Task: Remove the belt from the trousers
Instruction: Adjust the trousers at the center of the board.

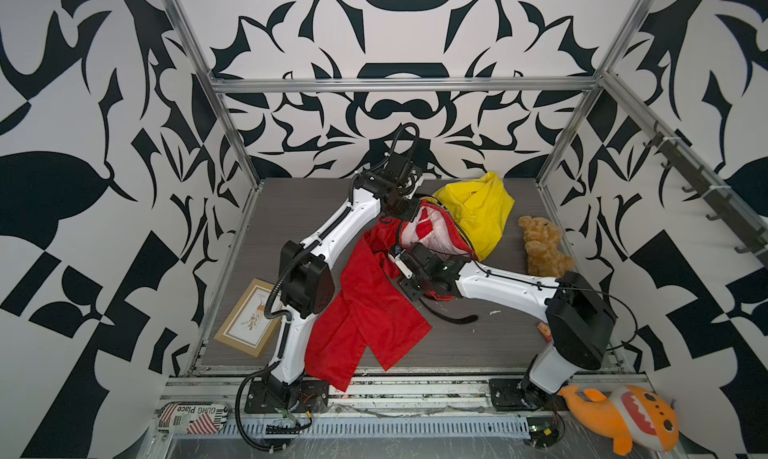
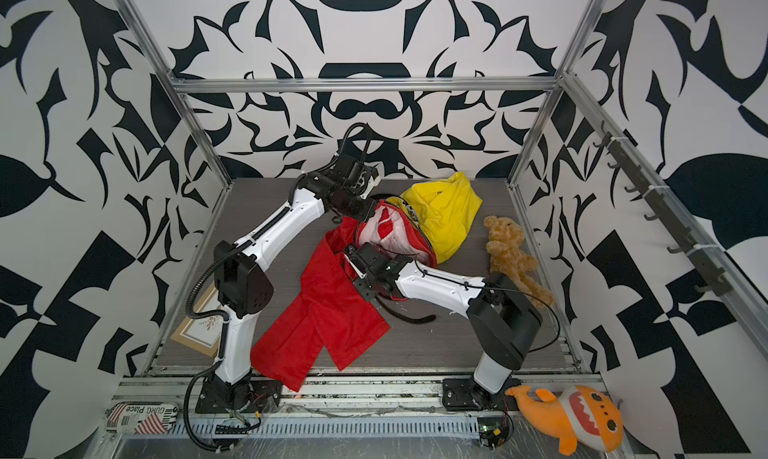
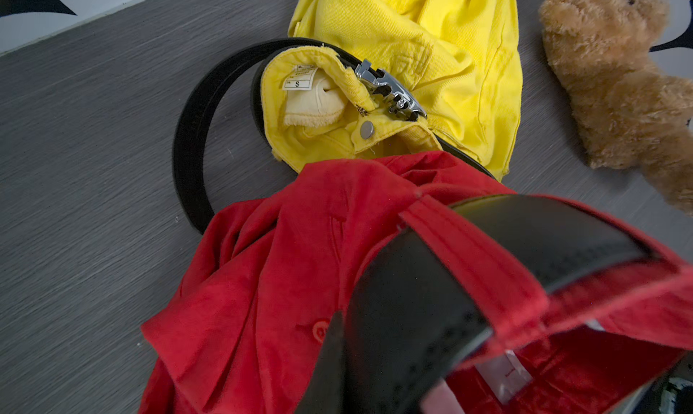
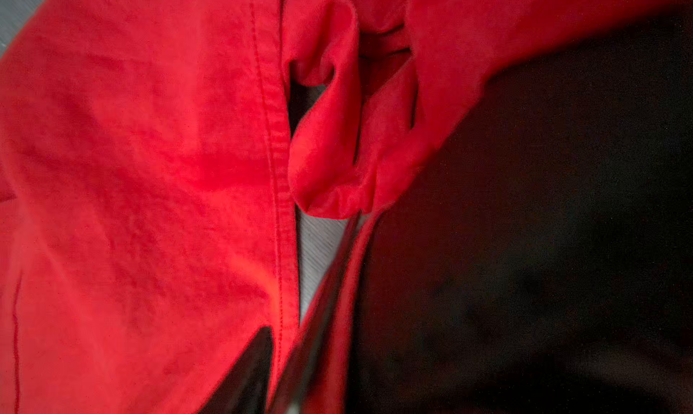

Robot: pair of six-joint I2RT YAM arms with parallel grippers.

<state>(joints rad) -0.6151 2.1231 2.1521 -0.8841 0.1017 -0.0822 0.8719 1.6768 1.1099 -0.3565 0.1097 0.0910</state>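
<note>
left gripper (image 1: 384,219): at the far end of the red trousers' waist, jaws clamped tight on the waistband. The waist is held up off the table and gapes, with pale lining showing.
left wrist view: 2 black bands sit either side of a red strip, right against the lens (finger or strap, cannot tell which).
right gripper (image 1: 398,258): low on the near side of the same waist, buried in red cloth. Cannot tell how wide the jaws stand or whether they hold anything.
right wrist view: red fabric with a stitched seam, 1 blurred dark mass along one side, and a sliver of table between folds.
red trousers (image 1: 365,311): legs run from mid-table toward the front, with 1 cuff reaching past the front edge.
belt (image 1: 459,319): black. Its free tail curls on the table just beside the right wrist. A thin black edge follows the waist rim between the red and yellow cloth.
yellow trousers (image 1: 482,211): bunched at the back, touching the red waist.
buckle (image 3: 390,89): silver, on the yellow waistband by its snap button.
strap loop (image 3: 191,142): black, flat on the table. It runs from the buckle side and goes under the red cloth (same strap as the tail or a 2nd one, cannot tell).
table (image 1: 478,344): grey.
teddy bear (image 1: 542,245): near the yellow trousers, not touching.
picture frame (image 1: 245,324): front-left corner, partly behind the left arm.
</note>
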